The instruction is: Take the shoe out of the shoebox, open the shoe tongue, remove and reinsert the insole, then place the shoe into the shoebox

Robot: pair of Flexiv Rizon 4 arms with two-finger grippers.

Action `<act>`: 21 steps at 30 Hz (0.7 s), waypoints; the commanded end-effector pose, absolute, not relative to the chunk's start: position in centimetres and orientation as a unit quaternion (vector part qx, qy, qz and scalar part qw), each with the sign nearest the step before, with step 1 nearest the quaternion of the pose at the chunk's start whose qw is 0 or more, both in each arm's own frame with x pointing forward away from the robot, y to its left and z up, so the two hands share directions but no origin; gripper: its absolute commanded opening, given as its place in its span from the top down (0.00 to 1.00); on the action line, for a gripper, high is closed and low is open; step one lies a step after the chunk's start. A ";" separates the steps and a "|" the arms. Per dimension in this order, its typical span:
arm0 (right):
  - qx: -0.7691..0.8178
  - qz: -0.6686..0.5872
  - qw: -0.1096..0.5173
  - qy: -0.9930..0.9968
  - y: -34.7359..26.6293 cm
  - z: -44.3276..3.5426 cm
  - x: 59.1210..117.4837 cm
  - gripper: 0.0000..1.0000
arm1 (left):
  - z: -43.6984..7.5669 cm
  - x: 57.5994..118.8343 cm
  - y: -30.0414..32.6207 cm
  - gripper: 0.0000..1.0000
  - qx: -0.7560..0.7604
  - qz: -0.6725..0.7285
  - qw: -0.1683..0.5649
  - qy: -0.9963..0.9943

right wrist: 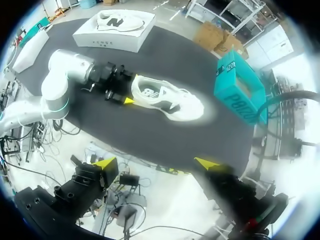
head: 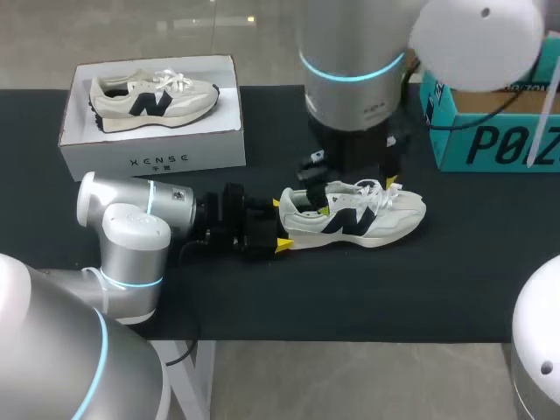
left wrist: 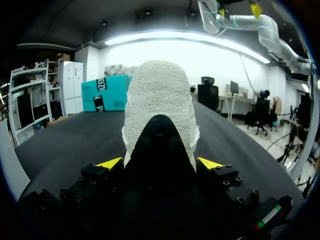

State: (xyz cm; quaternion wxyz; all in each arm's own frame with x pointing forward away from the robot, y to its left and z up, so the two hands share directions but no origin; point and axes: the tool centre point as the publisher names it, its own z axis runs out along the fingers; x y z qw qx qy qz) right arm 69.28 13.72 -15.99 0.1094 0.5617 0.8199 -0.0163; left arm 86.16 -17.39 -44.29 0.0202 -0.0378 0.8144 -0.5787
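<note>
A white sneaker with a dark logo point(head: 359, 219) lies on its sole on the black table, toe to the right. My left gripper point(head: 280, 224) sits level with the table at its heel, open, one yellow tip on each side. In the left wrist view the heel point(left wrist: 159, 100) fills the gap between the fingers of that gripper point(left wrist: 159, 163); contact cannot be made out. My right gripper point(right wrist: 155, 162) hangs open and empty high above the sneaker point(right wrist: 167, 97). The white shoebox point(head: 149, 153) stands at the back left with a second matching sneaker point(head: 153, 101) in it.
A teal cardboard box point(head: 490, 131) stands at the back right edge of the table. Black cloth lies bare in front of the sneaker and between it and the shoebox. My right arm's wrist point(head: 350, 149) hovers over the middle back.
</note>
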 end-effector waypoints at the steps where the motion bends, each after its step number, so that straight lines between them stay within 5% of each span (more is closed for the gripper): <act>1: 0.552 -0.212 0.218 0.777 17.8 -18.0 71.8 0.00 | -44.7 86.2 -17.6 1.00 -0.037 -0.577 0.018 0.816; 21: 0.525 -0.204 0.222 0.796 19.0 -19.6 73.6 0.00 | -44.7 86.2 -17.6 1.00 -0.037 -0.577 0.018 0.816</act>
